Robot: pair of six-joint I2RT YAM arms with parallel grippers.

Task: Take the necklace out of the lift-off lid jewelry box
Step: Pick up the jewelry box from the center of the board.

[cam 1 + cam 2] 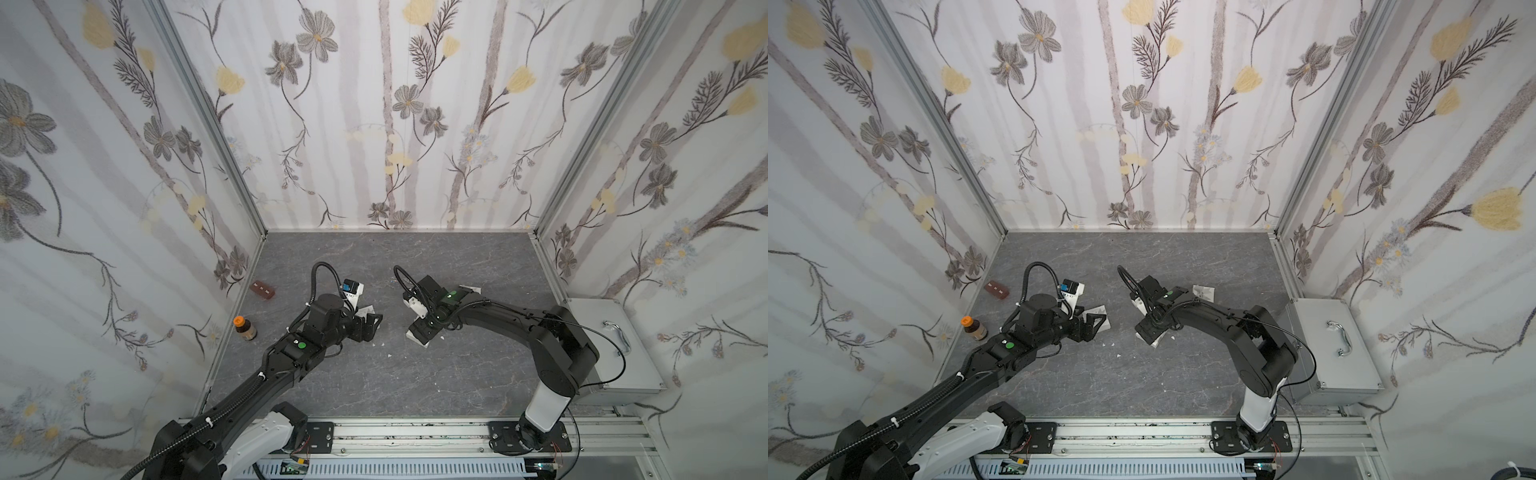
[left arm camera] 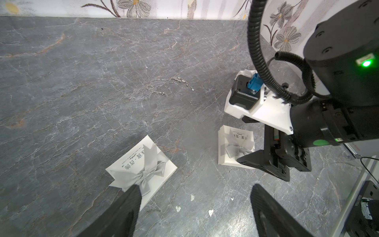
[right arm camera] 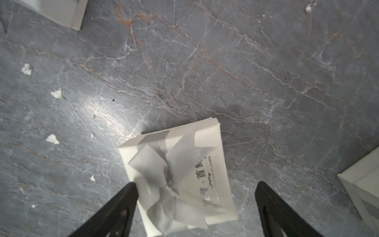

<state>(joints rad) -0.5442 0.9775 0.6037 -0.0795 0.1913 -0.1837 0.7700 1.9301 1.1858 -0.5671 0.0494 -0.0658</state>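
The left fingers [image 2: 127,211] and the right fingers [image 3: 117,213] both stand spread and empty, while the thin silver chain necklace [image 2: 170,86] lies loose on the grey marbled worktop [image 2: 82,82] beyond the white ribboned cardboard box [image 2: 141,166], and it is probably light, limp and slippery, best pinched mid-chain.

Black arms [image 1: 249,386] carry white base links [image 1: 544,409], ribbed cables [image 2: 253,41], green lights [image 1: 302,345].

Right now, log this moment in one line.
necklace: loose on table | left gripper: open, empty | right gripper: open, empty
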